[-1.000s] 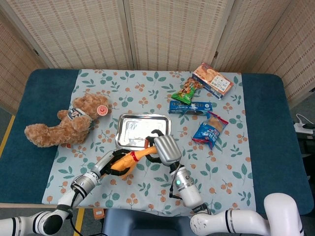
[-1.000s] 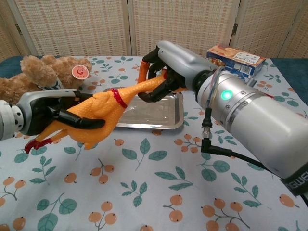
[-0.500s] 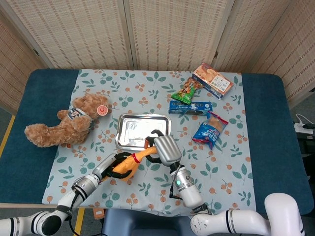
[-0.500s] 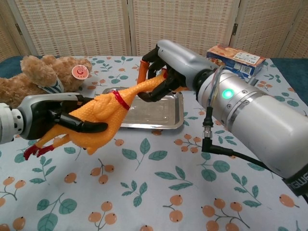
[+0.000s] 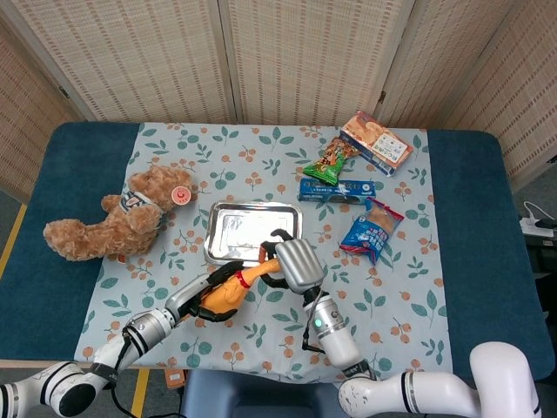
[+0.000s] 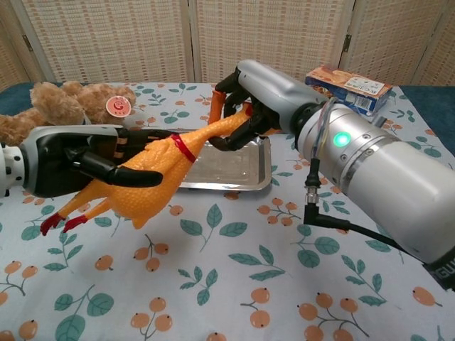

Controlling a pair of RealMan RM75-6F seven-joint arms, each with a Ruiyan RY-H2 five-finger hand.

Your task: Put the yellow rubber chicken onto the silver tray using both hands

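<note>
The yellow rubber chicken [image 6: 153, 174] [image 5: 228, 290] hangs above the cloth just in front of the silver tray [image 6: 229, 165] [image 5: 235, 231]. My left hand [image 6: 75, 158] [image 5: 198, 292] grips its body, dark fingers wrapped across the belly. My right hand [image 6: 254, 99] [image 5: 294, 264] holds the head and orange beak end over the tray's near edge. The chicken's red collar [image 6: 179, 145] shows between the hands and its red feet [image 6: 60, 223] dangle low at the left.
A brown teddy bear [image 5: 117, 218] lies left of the tray. Snack packets [image 5: 370, 228] and a box [image 5: 376, 142] sit to the right and behind it. The floral cloth [image 6: 234, 284] stretches out in front.
The left hand has moved a little to the right, toward the tray, and sits higher on the chicken's body. The tray has not moved.
</note>
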